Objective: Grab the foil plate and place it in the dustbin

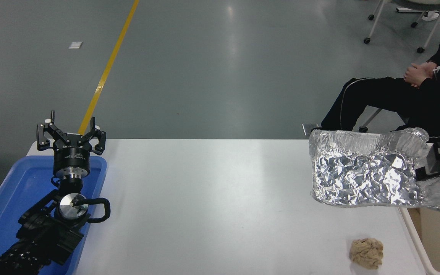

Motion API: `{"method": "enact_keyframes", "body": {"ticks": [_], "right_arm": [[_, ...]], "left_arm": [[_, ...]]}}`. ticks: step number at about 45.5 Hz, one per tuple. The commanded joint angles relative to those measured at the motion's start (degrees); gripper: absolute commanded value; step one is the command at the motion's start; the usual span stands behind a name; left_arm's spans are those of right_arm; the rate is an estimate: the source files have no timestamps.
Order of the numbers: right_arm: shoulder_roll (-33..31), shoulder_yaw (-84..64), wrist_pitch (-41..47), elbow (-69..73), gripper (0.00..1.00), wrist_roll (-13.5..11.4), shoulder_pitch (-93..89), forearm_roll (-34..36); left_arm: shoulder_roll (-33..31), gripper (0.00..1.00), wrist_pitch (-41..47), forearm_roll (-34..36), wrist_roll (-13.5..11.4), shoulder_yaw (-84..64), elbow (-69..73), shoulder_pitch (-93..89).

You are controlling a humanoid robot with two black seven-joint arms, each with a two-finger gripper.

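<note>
At the right edge of the head view, my right gripper (426, 168) is clamped on the right end of the foil plate (361, 172), one finger (439, 152) visible pressed against the outside of its rim. From that grip the plate extends to the left, lifted clear of the white table (204, 198) and tipped so that its crinkled inner face is turned toward the camera. Its right end, with my fingers, lies over the dustbin (439, 236), only part of which shows below and to the right of the grip; the bin's far rim is covered by the foil, so how far over the opening the plate reaches is hard to judge. Below the grip and slightly left, a crumpled tan paper ball (366, 253) lies on the table, apart from the plate. Far to the left, my left gripper (71, 131) is parked with its fingers spread, holding nothing, over the far end of a blue tray (10, 194). Beyond my right fingers, a seated person (414, 88) in dark clothing is at the table's far side, hands (418, 73) clasped together.
</note>
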Motion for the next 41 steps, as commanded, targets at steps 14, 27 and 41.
{"method": "enact_keyframes", "body": {"ticks": [14,27,41], "right_arm": [[-1.0,4.9,-17.5,-9.1,0.00,-0.2,-28.4,-0.3],[-0.5,28.6,-23.6,-35.5,0.00,-0.2,-66.1,4.2],[6.0,41.1,-23.0,-57.3,0.00,0.1,-86.3,14.8]], "left_arm": [[0.0,0.99,0.0,0.0,0.0,0.0,0.0,0.0],[0.0,0.99,0.0,0.0,0.0,0.0,0.0,0.0],[0.0,0.99,0.0,0.0,0.0,0.0,0.0,0.0]]}}
